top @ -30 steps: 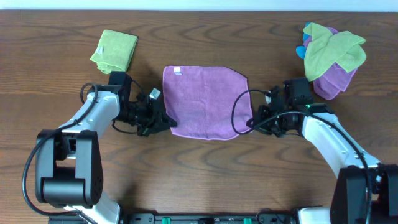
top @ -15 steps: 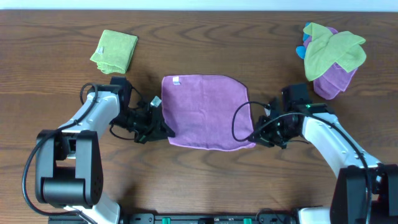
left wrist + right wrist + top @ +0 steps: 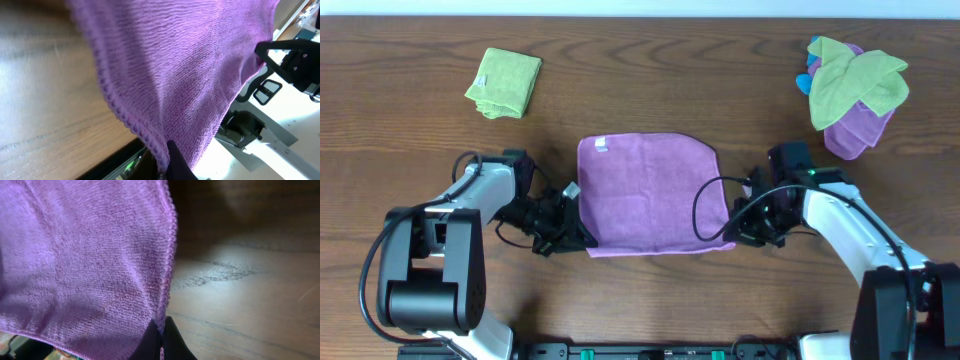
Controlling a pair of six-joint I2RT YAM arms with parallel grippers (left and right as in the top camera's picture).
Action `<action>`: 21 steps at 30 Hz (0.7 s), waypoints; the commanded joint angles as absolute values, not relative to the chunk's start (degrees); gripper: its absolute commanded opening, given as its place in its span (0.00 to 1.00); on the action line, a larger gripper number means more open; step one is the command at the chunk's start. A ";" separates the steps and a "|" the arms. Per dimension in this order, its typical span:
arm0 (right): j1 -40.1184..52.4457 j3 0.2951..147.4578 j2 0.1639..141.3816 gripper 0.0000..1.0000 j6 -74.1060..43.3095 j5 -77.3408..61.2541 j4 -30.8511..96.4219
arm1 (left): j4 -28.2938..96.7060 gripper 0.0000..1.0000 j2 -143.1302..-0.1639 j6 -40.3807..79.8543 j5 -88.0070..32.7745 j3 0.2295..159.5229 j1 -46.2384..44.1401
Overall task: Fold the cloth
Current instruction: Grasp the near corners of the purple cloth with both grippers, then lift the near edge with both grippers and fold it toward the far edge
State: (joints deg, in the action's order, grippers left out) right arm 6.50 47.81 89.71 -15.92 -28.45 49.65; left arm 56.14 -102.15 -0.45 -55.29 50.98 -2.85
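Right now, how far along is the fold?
Done: cloth spread flat, one layer. In hand: left pincer and right pincer each shut on a near corner. Left: the fold itself, corners over to the far edge by the white tag.

Purple cloth (image 3: 650, 195), spread almost flat, small white tag (image 3: 602, 143) by one far corner, both near corners pinched, set nearer and right of the folded green cloth (image 3: 504, 82).

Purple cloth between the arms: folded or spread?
Spread, not folded: the cloth shows as one open sheet overhead, with the left gripper and right gripper pinching its near corners.
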 commanded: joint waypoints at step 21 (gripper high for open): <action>9.41 51.79 88.62 0.01 -19.90 -20.80 21.32 | 16.86 0.06 -101.21 31.88 -66.02 52.23 -3.03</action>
